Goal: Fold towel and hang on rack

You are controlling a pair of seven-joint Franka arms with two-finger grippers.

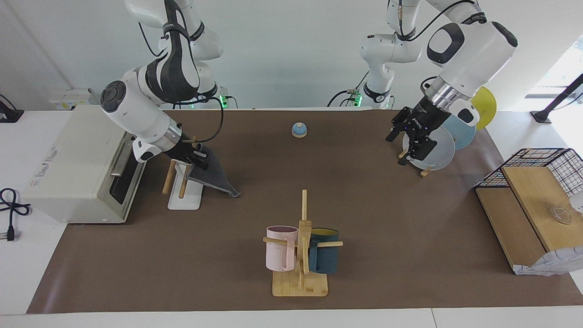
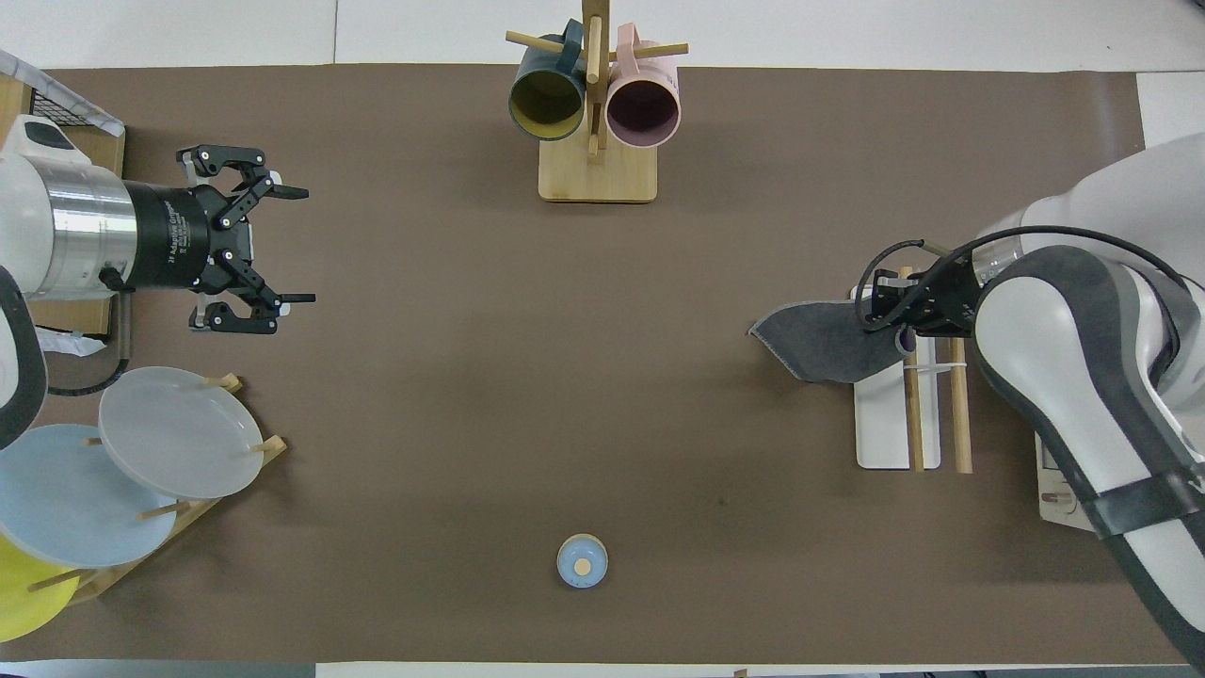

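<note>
The towel (image 1: pixel 217 178) (image 2: pixel 817 347) shows its dark grey face, with a sliver of purple by the grip. It hangs slantwise from my right gripper (image 1: pixel 199 158) (image 2: pixel 894 316), which is shut on one edge of it. That gripper is over the rack (image 1: pixel 184 200) (image 2: pixel 880 433), whose two wooden rods rise from a white base. The towel's free corner trails down to the brown mat beside the base, toward the table's middle. My left gripper (image 1: pixel 411 146) (image 2: pixel 307 247) is open and holds nothing. It hovers by the plate stand.
A toaster oven (image 1: pixel 86 161) stands beside the rack at the right arm's end. A mug tree (image 1: pixel 301 246) with pink and blue mugs stands farther from the robots. A plate stand (image 2: pixel 179 433), a small blue bell (image 1: pixel 299 130) and a wire basket (image 1: pixel 544 166) are also here.
</note>
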